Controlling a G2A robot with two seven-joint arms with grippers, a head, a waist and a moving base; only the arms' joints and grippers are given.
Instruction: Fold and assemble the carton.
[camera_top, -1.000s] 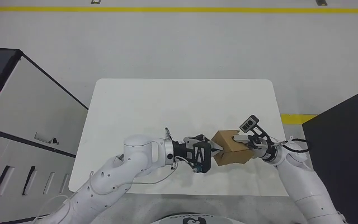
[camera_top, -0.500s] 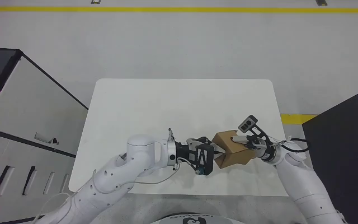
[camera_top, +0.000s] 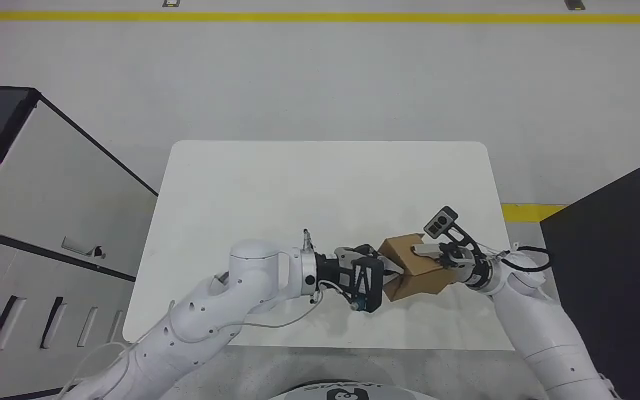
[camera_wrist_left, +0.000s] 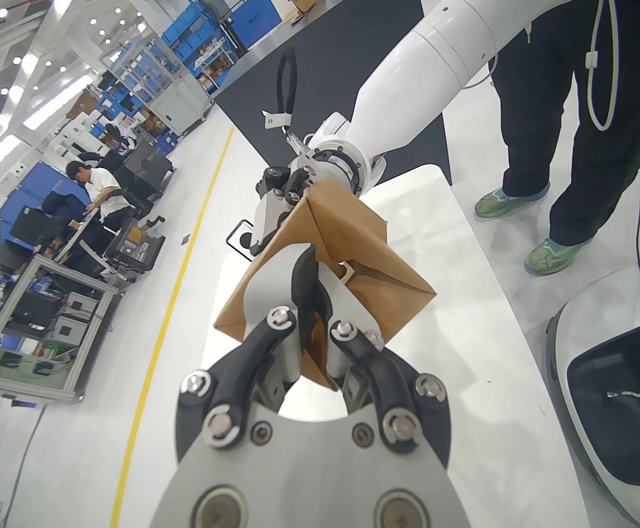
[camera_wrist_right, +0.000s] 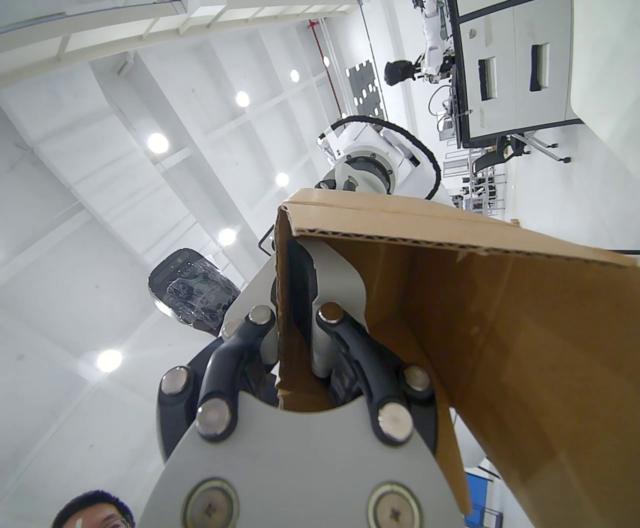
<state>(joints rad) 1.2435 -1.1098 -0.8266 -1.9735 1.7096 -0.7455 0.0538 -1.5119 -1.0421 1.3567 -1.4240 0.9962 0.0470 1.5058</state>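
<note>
The brown cardboard carton (camera_top: 412, 265) hangs between both arms over the front right part of the white table (camera_top: 300, 190). My left gripper (camera_top: 373, 276) is shut on a flap at the carton's near-left corner; in the left wrist view its fingers (camera_wrist_left: 305, 280) pinch that flap of the carton (camera_wrist_left: 350, 240). On the carton's right end my right gripper (camera_top: 440, 255) is shut on a side panel. The right wrist view looks into the open carton (camera_wrist_right: 450, 310), with the panel edge clamped between the fingers (camera_wrist_right: 300, 285).
A grey cabinet (camera_top: 50, 190) stands left of the table and a black surface (camera_top: 600, 260) to its right. A person's legs (camera_wrist_left: 565, 150) stand beside the table's far corner in the left wrist view. A yellow floor line (camera_top: 320, 16) runs behind.
The left arm has pushed slightly right, closing in on the carton. The carton has tilted a little and the right gripper has edged left with it.
</note>
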